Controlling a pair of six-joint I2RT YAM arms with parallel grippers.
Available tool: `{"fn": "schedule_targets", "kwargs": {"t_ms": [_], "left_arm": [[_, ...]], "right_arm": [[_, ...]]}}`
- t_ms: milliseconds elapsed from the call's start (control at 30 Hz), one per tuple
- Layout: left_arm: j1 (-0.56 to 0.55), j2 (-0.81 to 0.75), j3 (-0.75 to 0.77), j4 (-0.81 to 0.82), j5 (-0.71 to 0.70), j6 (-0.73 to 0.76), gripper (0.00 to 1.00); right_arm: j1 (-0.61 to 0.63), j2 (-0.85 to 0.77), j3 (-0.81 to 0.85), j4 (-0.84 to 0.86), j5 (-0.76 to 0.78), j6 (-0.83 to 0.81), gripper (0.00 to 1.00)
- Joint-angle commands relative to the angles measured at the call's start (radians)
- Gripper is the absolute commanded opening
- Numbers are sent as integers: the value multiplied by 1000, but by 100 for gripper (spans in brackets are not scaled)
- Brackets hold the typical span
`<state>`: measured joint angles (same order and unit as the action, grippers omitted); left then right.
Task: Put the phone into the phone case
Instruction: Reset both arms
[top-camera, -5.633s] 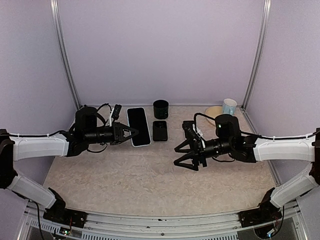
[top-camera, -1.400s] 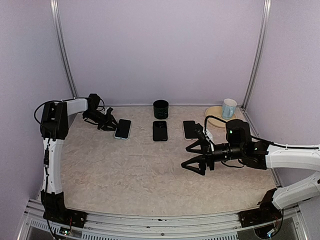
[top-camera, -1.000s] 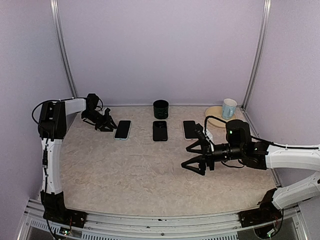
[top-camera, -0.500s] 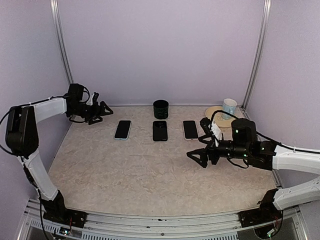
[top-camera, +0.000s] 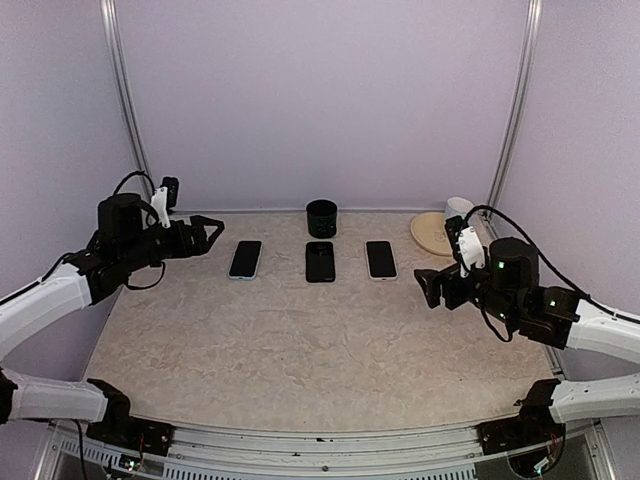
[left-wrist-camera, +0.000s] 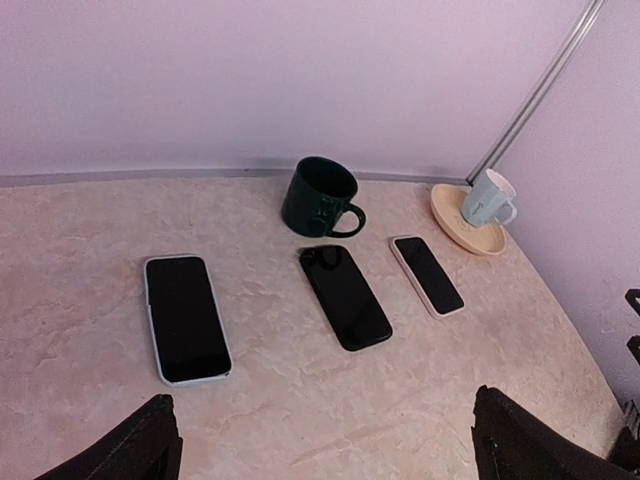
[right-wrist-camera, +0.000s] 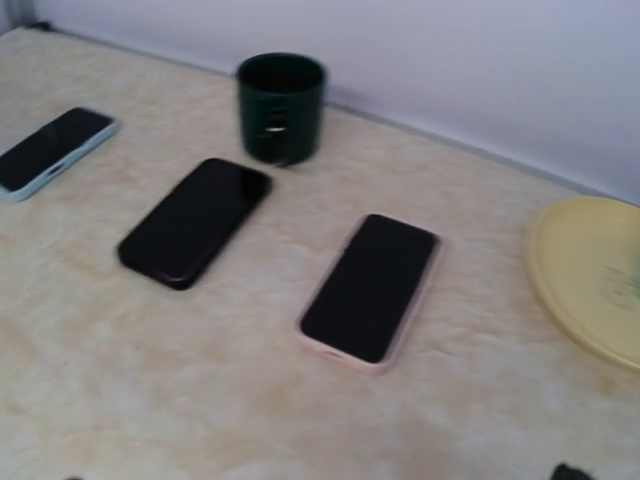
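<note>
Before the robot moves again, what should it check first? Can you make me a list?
1. Left hand open and holding nothing: ok.
2. Right hand open and holding nothing: ok.
3. Blue-edged phone, black phone and pink-edged phone lie flat in a row, screens up, not touching each other: ok.
4. Both hands are clear of all three phones: ok.
5. Black phone has a gap between it and the dark green mug behind it: ok, but the mug is close.
6. Which phone has no case, and where an empty case is: cannot tell.
</note>
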<state>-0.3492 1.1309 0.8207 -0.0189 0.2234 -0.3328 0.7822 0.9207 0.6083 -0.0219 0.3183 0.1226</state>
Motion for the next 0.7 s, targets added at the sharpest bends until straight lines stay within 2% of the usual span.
{"fn": "schedule_targets", "kwargs": {"t_ms": [0,133,300,667], "left_arm": [[-13,-135,-112,94,-176,8,99],[-16,-231,-160,34,-218,34,99],[-23,-320,-215,-12,-218,44,99],[-28,-641,-409,48,-249,103,99]], "right_arm": [[-7,-90,-44,-39,130,50,100],[-6,-188,-49,-91,185,84,100],[-6,-284,-22,-161,147,46,100],[-6,-281,-13,-249,130,61,100]]}}
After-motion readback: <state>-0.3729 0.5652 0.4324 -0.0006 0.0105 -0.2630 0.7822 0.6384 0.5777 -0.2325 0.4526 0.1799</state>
